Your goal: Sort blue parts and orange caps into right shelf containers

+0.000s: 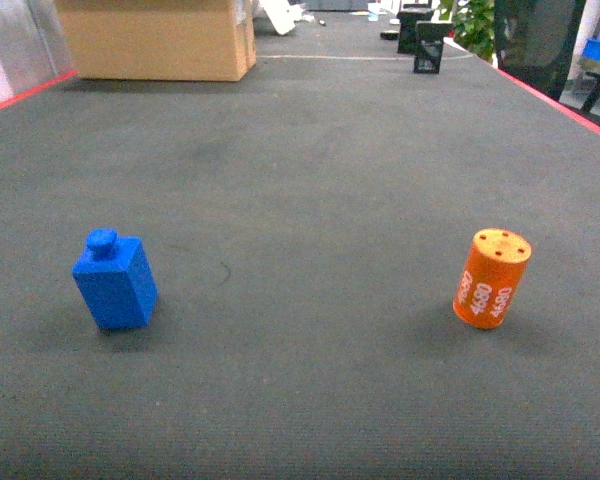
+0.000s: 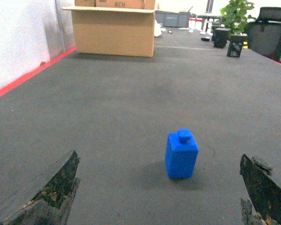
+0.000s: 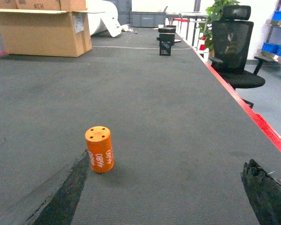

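Note:
A blue part (image 1: 115,282), a small block with a round knob on top, stands upright on the dark grey mat (image 1: 300,180) at the left. An orange cap (image 1: 491,279) printed "4680" stands upright at the right. Neither gripper shows in the head view. In the left wrist view, my left gripper (image 2: 158,154) is open, and the blue part (image 2: 181,154) stands a little ahead, nearer the right finger. My right gripper (image 3: 166,157) is open, and the orange cap (image 3: 99,149) stands just ahead of its left finger (image 3: 65,192). Blue containers (image 3: 277,48) sit on a distant shelf at the far right.
A large cardboard box (image 1: 155,38) stands at the mat's far left. Small black objects (image 1: 428,47) sit far back right, near a plant (image 3: 215,14). A black office chair (image 3: 234,47) stands beyond the red right edge (image 3: 253,117). A red edge (image 2: 28,75) and a wall bound the left.

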### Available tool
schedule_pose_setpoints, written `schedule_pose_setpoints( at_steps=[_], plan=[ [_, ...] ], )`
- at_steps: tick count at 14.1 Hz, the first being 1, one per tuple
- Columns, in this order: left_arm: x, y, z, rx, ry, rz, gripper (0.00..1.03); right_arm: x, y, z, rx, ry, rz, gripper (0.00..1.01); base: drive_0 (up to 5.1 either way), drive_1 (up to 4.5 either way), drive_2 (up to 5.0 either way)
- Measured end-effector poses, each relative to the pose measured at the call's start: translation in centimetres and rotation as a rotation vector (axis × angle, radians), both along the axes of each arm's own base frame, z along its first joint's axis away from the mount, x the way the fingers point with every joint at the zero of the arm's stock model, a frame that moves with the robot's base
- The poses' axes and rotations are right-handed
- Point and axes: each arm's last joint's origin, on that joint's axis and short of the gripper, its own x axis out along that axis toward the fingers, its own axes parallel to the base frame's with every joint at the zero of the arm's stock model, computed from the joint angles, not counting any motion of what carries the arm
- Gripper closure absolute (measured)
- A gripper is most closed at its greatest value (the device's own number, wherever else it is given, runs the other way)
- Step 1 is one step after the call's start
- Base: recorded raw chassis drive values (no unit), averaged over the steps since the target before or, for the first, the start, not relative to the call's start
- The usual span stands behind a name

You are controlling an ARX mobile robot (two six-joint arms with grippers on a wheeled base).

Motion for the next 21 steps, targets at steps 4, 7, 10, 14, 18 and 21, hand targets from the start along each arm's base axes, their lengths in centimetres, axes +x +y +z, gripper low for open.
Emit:
schedule_pose_setpoints(
  at_steps=[4, 7, 10, 14, 18, 21],
  plan=[
    [0.00, 0.00, 0.00, 0.000, 0.000, 0.000, 0.05, 0.00, 0.00, -0.03, 0.000, 0.003, 0.000, 0.03, 0.0, 0.00, 0.0],
    [0.00, 0.00, -0.04, 0.000, 0.004, 0.000, 0.05, 0.00, 0.00, -0.04, 0.000, 0.005, 0.000, 0.03, 0.0, 0.00, 0.0],
    [0.00, 0.00, -0.04, 0.000, 0.004, 0.000, 0.05, 0.00, 0.00, -0.04, 0.000, 0.005, 0.000, 0.03, 0.0, 0.00, 0.0],
    [0.00, 0.00, -0.04, 0.000, 0.004, 0.000, 0.05, 0.00, 0.00, -0.04, 0.000, 0.004, 0.000, 0.03, 0.0, 0.00, 0.0],
    [0.00, 0.00, -0.04, 0.000, 0.004, 0.000, 0.05, 0.00, 0.00, -0.04, 0.000, 0.004, 0.000, 0.03, 0.0, 0.00, 0.0],
    [0.00, 0.00, -0.04, 0.000, 0.004, 0.000, 0.05, 0.00, 0.00, -0.04, 0.000, 0.004, 0.000, 0.03, 0.0, 0.00, 0.0]
  ],
)
